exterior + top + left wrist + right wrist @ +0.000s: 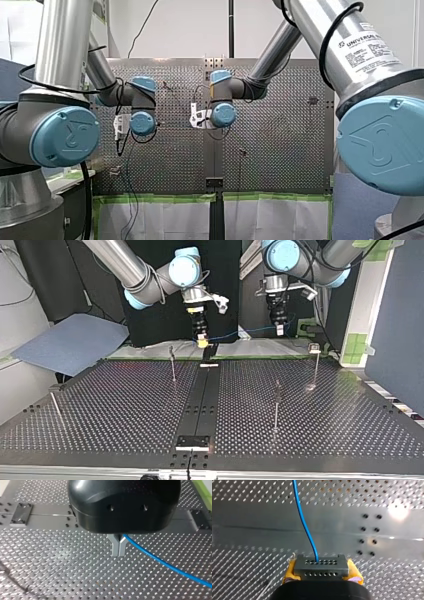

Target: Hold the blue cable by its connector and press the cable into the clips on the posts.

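Note:
The blue cable (235,333) hangs in a shallow sag between my two grippers above the table's far edge. My right gripper (202,341), with yellow pads (289,571), is shut on the cable's dark grey connector (321,566). The cable (303,522) runs out of the connector, ahead of the gripper. My left gripper (118,552) has its metal fingers shut on the cable (160,560), which trails off to one side. In the top view my left gripper (280,329) is at the right. Thin posts (172,362) (276,405) (316,365) stand below on the table, apart from the cable.
Another thin post (56,407) leans near the perforated table's left edge in the top view. A black centre rail (202,395) runs across the table to a bracket (192,441) at the near edge. A blue-grey mat (70,342) lies off the table's far left.

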`<state>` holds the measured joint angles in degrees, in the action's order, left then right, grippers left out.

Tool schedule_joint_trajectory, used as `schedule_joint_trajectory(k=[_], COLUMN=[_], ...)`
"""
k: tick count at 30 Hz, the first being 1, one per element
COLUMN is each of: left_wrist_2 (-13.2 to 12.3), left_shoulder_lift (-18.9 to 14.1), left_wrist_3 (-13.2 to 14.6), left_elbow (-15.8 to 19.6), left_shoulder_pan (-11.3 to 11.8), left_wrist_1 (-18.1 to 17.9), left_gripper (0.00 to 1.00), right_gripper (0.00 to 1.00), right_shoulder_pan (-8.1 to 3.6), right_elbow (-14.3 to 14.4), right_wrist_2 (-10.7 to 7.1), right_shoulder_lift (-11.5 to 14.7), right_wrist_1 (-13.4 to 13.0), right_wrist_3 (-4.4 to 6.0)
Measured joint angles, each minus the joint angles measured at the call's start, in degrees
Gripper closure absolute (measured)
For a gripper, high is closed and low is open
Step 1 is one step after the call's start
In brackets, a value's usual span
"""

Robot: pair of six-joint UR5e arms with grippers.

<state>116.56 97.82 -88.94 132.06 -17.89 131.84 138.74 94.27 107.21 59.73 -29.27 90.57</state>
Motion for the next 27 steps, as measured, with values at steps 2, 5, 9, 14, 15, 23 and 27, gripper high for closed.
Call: schedule_joint_trajectory(k=[2,5,9,14,15,23,27], left_wrist_2=[-1.0,-2.5,-4.4,-4.2,-3.7,-2.3,-2.6], left_shoulder_lift=[-1.0,-2.3,-2.4,-4.3,-4.7,-8.2,-9.4], left_wrist_3=[0.0,-0.3,-1.5,-2.3,-2.5,-1.2,-2.2], left_elbow=[-0.5,-1.6,-3.3,-5.1,-5.5,-10.2,-12.1], left_shoulder_pan=[1.0,2.6,4.2,5.4,5.6,6.8,7.6], left_wrist_1=[1.0,2.6,4.7,7.5,8.1,13.1,15.0], left_gripper=[1.0,1.0,1.0,1.0,1.0,1.0,1.0], right_gripper=[1.0,1.0,1.0,1.0,1.0,1.0,1.0], right_shoulder_pan=[0.12,0.37,0.56,0.67,0.68,0.73,0.83], right_elbow=[-1.0,-2.5,-4.6,-6.4,-6.9,-8.0,-8.9], right_wrist_2=[-0.28,-0.49,-0.57,-0.59,-0.59,-0.45,-0.49], right_shoulder_lift=[0.0,0.0,0.0,0.0,0.0,0.0,0.0], right_wrist_1=[0.4,1.0,1.9,2.9,3.3,3.9,4.2], right_wrist_3=[0.03,0.05,0.25,0.56,0.62,0.81,0.8])
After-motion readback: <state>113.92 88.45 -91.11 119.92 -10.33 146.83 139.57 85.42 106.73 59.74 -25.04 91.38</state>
